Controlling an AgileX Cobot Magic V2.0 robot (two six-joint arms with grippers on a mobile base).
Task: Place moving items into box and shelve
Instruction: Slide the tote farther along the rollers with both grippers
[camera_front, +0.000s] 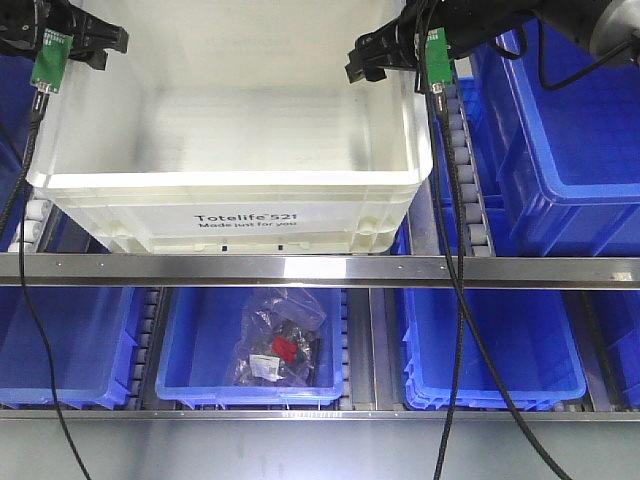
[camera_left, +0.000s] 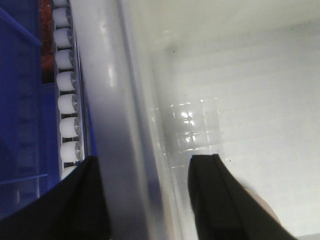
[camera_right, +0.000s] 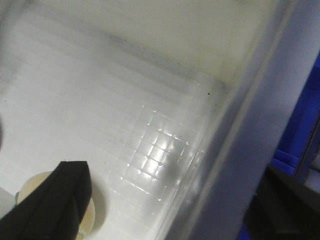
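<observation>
On the roller shelf, I am straddling both side walls of the large white plastic tote (camera_front: 240, 215) with part-open jaws, unclamped, risking a skewed slide.

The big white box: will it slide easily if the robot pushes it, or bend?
The white box probably glides easily, since it seems to sit on a track of rollers. Its thick ribbed rim suggests stiff walls that should not bend much. It looks nearly empty, so it is likely light for its size.
</observation>
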